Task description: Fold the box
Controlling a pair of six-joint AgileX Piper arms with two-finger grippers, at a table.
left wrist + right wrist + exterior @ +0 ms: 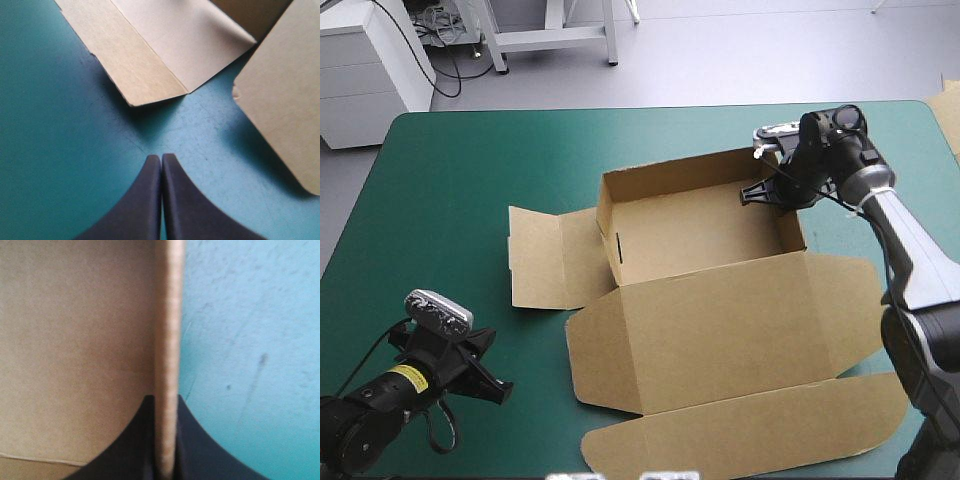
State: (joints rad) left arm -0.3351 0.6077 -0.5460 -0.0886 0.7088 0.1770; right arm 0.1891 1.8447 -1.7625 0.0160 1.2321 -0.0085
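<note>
The brown box (690, 235) lies mid-table as an open tray with its walls raised. Its lid (720, 330) lies flat toward the near edge, and a side flap (545, 255) lies flat on the left. My right gripper (754, 191) is at the tray's right wall near the far corner. In the right wrist view this gripper (165, 405) is shut on the wall's top edge (169, 330), with the box's inside on one side and teal-green cover on the other. My left gripper (492, 386) rests low at the front left, apart from the box. It is shut (161, 159) on nothing, and the flat flap (150, 50) lies ahead of it.
The lid's rounded corner (285, 100) lies ahead and to one side of the left gripper. Bare teal-green cover (470, 170) stretches along the table's left and far sides. The lid's outer tuck flap (750, 430) reaches close to the near edge.
</note>
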